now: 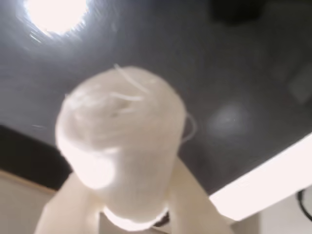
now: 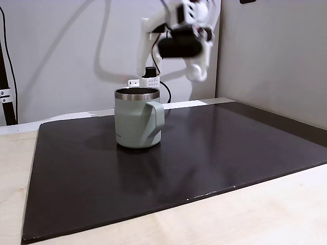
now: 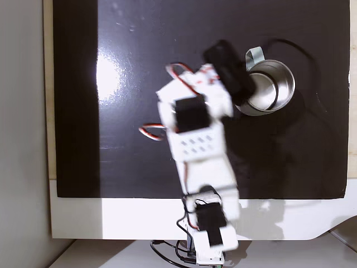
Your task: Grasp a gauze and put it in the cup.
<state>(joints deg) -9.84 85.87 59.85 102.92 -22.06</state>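
Gauze [image 1: 122, 141]: white fuzzy roll clamped in gripper [image 1: 131, 217].

In a fixed view the cup [image 2: 137, 118] stands on the mat [image 2: 214, 153]; the gripper [image 2: 196, 71] hangs above, right of it.

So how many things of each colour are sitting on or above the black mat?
White soft fabric gauze roll: 1
Sage-green steel-rimmed mug: 1
White plastic robot arm with its gripper: 1
Total: 3
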